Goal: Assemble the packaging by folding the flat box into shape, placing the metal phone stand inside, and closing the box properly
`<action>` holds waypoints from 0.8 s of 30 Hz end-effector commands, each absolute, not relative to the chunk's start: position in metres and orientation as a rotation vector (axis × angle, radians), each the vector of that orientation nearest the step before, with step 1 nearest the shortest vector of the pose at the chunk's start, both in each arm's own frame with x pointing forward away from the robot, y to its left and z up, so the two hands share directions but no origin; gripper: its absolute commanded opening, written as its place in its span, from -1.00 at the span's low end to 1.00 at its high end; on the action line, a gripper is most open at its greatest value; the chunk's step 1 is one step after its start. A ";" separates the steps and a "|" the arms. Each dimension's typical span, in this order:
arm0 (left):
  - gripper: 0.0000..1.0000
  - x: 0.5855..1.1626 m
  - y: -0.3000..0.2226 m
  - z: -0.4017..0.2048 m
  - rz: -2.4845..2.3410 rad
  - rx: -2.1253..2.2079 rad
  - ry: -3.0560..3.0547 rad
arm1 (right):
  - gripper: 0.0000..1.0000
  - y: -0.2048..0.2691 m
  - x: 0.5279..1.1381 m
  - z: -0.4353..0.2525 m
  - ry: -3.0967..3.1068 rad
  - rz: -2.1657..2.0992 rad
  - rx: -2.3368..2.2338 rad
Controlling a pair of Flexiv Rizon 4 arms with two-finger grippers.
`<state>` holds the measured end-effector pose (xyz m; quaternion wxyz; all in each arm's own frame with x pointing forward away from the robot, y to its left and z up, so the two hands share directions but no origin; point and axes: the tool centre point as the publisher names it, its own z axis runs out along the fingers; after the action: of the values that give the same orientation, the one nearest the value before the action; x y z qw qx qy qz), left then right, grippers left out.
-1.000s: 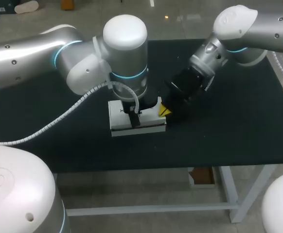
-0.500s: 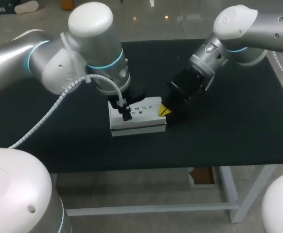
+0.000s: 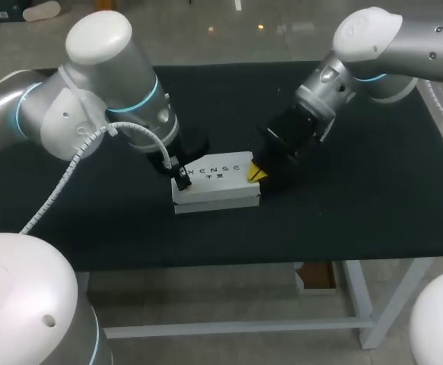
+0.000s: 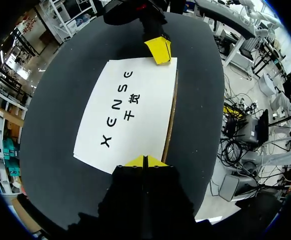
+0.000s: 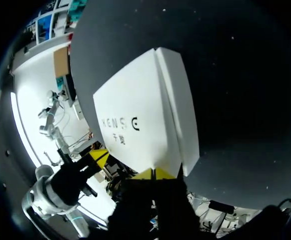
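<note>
Lying closed on table (image 3: 358, 198): white box (image 3: 215, 182)

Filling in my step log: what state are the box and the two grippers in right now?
Box: closed, lying flat on the table.
Left gripper: shut, tips at one end of the box.
Right gripper: shut, tips at the opposite end.
</note>
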<state>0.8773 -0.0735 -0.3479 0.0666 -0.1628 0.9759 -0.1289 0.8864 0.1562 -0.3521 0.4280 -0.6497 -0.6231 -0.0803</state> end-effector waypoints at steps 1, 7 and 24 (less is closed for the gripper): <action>-1.00 0.881 -0.076 -0.353 -0.386 -0.493 2.953 | -1.00 0.157 0.887 -0.352 -1.557 -0.194 -1.621; -1.00 0.878 -0.075 -0.356 -0.390 -0.493 2.965 | -1.00 0.158 0.887 -0.353 -1.555 -0.190 -1.623; -1.00 0.878 -0.075 -0.367 -0.377 -0.508 2.984 | -1.00 0.158 0.886 -0.365 -1.536 -0.176 -1.625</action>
<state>0.8754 -0.0735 -0.3629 0.0466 -0.1656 0.9771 -0.1252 0.8838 0.1572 -0.3588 0.4315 -0.6540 -0.6169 -0.0738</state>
